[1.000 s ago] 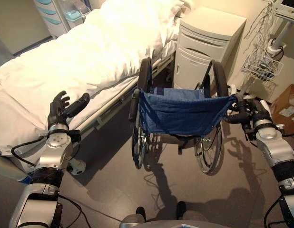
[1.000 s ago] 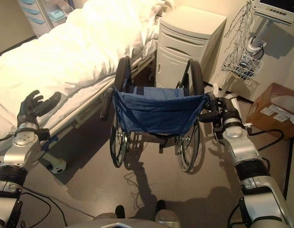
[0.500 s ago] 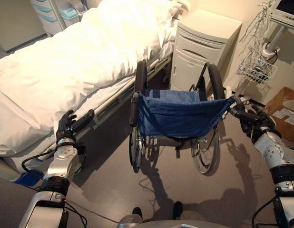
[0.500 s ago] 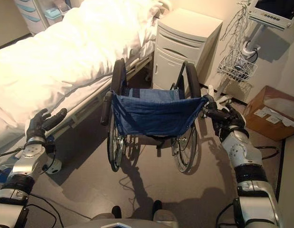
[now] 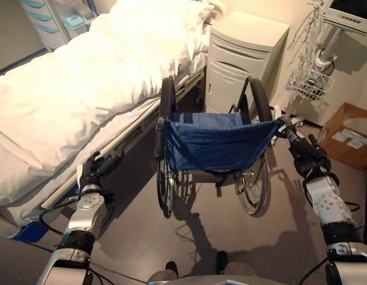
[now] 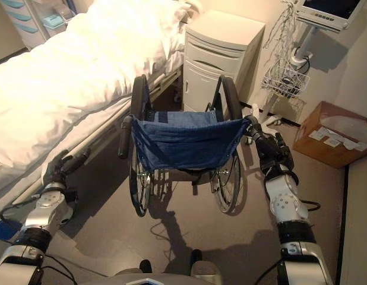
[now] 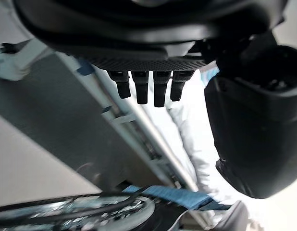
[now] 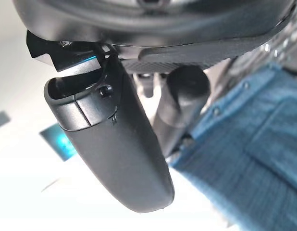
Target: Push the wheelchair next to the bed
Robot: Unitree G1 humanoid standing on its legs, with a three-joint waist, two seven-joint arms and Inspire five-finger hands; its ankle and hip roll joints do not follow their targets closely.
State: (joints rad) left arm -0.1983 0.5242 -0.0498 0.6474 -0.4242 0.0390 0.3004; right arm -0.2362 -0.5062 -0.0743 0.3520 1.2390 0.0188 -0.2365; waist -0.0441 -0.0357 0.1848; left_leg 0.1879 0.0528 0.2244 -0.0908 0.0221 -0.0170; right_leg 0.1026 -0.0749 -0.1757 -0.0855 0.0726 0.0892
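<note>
**Wheelchair at the bedside, one hand on a push handle**

Here, at the far left, the bed (image 5: 65, 113) is running away from the robot under its white duvet, with its side rail along the near edge. The left hand (image 5: 91, 172) is hanging low beside that rail, its fingers (image 7: 148, 89) straight and relaxed, holding nothing and well apart from the chair.

Moving toward the middle, the wheelchair (image 5: 216, 145) is standing on the grey floor (image 5: 142, 237) just beside the bed, its back turned to the robot and its blue sling backrest stretched between two uprights. The left push handle (image 5: 160, 138) is standing free.

To the right, the right hand (image 5: 303, 155) is reaching up to the right push handle. In the right wrist view that handle's dark grip (image 8: 182, 103) is lying just past the thumb, but whether the fingers are closed around it cannot be told.

Behind the chair, a white bedside cabinet (image 5: 243, 56) is standing, and a wire basket (image 5: 309, 83) and a cardboard box (image 5: 350, 133) are sitting further right.

The chair is likely rolling easily yet steering loosely: pushed from one handle alone it would probably swing toward the bed. The soft fabric back would give, so the stiff handle grips are the sensible places to take hold, ideally both.
</note>
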